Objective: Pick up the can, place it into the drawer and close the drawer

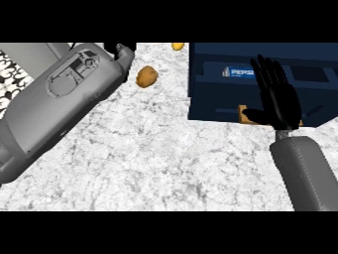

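The pale speckled stone counter (164,163) fills most of what I can see. At its far right sits the dark blue drawer (200,94), open at the top, its front wall facing the near side. Inside it, toward the far left, lies the can (234,72), blue with a white PEPSI label, on its side as far as I can judge.

The left forearm (47,109), big and grey, slants from the near left corner up toward the far middle. The left hand (122,51) shows only as a few black fingertips past the end of that forearm, at the far edge; I cannot tell whether it is spread or curled.

The right forearm (310,173) comes up from the near right. The right hand (275,94) is flat and spread, fingers straight and pointing far, lying over the drawer just right of the can, holding nothing.

A brown potato (146,77) lies on the counter between the left forearm and the drawer. A small orange-brown piece (177,46) sits at the far edge, and another small orange patch (242,115) shows at the drawer's near wall by the right hand's thumb.
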{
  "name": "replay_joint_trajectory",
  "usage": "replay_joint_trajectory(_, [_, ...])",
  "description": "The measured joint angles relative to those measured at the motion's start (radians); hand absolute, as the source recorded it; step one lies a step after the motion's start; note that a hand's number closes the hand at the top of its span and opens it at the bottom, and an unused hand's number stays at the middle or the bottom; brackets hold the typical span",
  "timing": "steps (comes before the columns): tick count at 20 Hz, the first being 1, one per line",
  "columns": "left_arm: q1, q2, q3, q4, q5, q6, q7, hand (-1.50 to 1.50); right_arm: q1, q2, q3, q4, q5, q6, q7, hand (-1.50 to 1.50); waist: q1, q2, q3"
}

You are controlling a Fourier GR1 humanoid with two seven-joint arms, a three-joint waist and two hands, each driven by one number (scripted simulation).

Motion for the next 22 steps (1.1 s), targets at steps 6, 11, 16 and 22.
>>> replay_joint_trajectory(6, [0.074,0.064,-0.001,-0.12,-0.018,0.005,0.049,-1.5,-0.13,0.008,-0.056,0.222,0.018,-0.13,-0.019,-1.5,0.007,0.011,0.01])
replay_joint_trajectory(11, [0.129,0.106,-0.002,-0.203,-0.037,0.009,0.087,-1.5,-0.239,0.015,-0.096,0.389,0.036,-0.243,-0.016,-1.5,0.005,0.012,0.01])
replay_joint_trajectory(16, [0.2,0.128,-0.001,-0.279,-0.056,0.008,0.084,-1.5,-0.372,-0.009,-0.134,0.54,0.047,-0.279,-0.013,-1.5,0.012,0.02,0.011])
replay_joint_trajectory(22, [0.278,0.146,0.012,-0.332,-0.07,-0.005,0.058,-1.5,-0.497,-0.028,-0.161,0.688,0.071,-0.314,0.001,-1.5,0.024,0.033,0.014])
